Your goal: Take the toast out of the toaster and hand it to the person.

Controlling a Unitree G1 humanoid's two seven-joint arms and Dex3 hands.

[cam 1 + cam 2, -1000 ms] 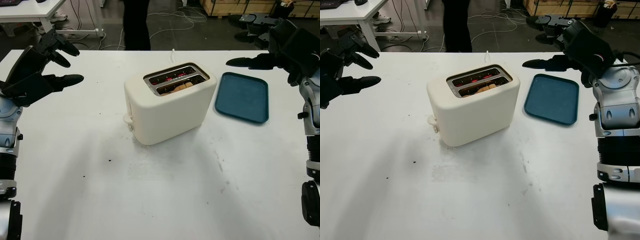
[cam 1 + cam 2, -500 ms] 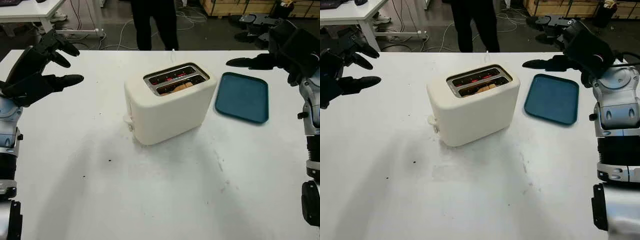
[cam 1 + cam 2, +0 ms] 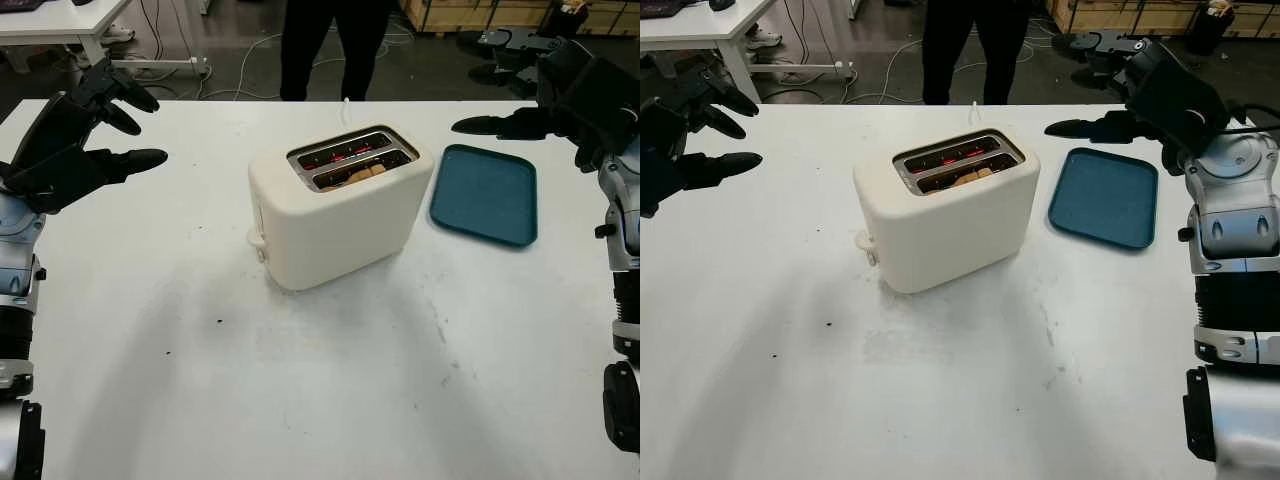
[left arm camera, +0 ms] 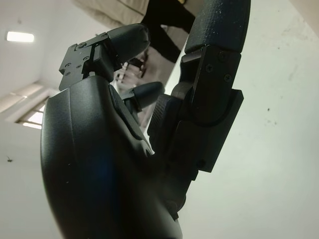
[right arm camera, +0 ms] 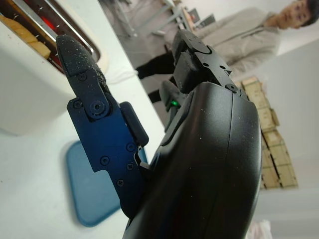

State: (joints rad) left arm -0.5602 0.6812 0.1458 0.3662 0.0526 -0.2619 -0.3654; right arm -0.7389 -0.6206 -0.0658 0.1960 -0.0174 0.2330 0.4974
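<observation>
Left eye view: the cream toaster [image 3: 338, 205] stands mid-table, the toast [image 3: 362, 174] seated in its nearer slot. The left hand [image 3: 72, 140] is raised above the table's left side, open, holding nothing. The right hand [image 3: 560, 100] is raised beyond the blue tray [image 3: 485, 194], also open. A person [image 3: 330, 45] stands behind the table [image 3: 300, 380].

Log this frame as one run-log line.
phase: pre-reach | toast: in toaster near slot | left hand: open, raised far left | right hand: open, above tray | person: behind table
</observation>
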